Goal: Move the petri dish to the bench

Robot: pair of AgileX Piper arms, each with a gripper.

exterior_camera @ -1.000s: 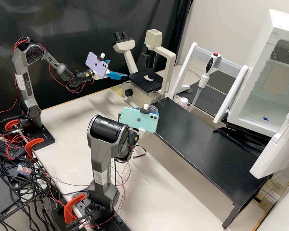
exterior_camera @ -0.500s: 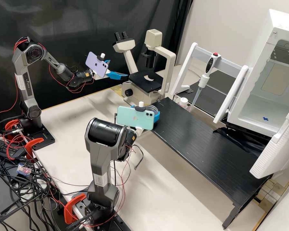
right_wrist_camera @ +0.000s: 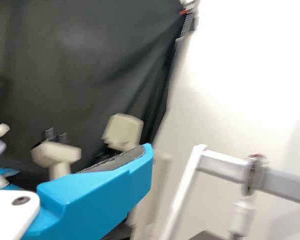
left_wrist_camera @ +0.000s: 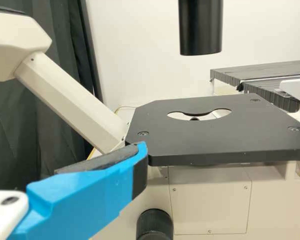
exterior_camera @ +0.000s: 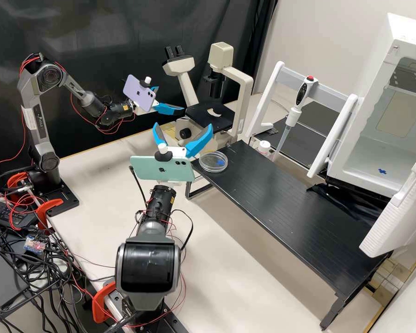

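The clear petri dish (exterior_camera: 213,162) lies flat at the microscope-side end of the black bench (exterior_camera: 282,203). My right gripper (exterior_camera: 183,125) is raised beside that end, open, its two blue fingers spread and holding nothing. One blue finger of the right gripper (right_wrist_camera: 107,187) crosses the right wrist view. By the microscope, my left gripper (exterior_camera: 171,99) hangs open with nothing in it. In the left wrist view, a finger of the left gripper (left_wrist_camera: 90,192) appears in front of the edge of the black microscope stage (left_wrist_camera: 210,137).
The microscope (exterior_camera: 245,88) stands behind the bench's far end. Beyond the bench are a white stand (exterior_camera: 278,76) with a pipette (exterior_camera: 291,115), a small white-capped container (exterior_camera: 264,147) and a white open-doored cabinet (exterior_camera: 365,162). Loose cables hang around the right arm.
My right gripper has drawn back from the bench's end and lifted, turning toward the microscope; its spread fingers and the whole dish have come into sight. The left arm has kept still.
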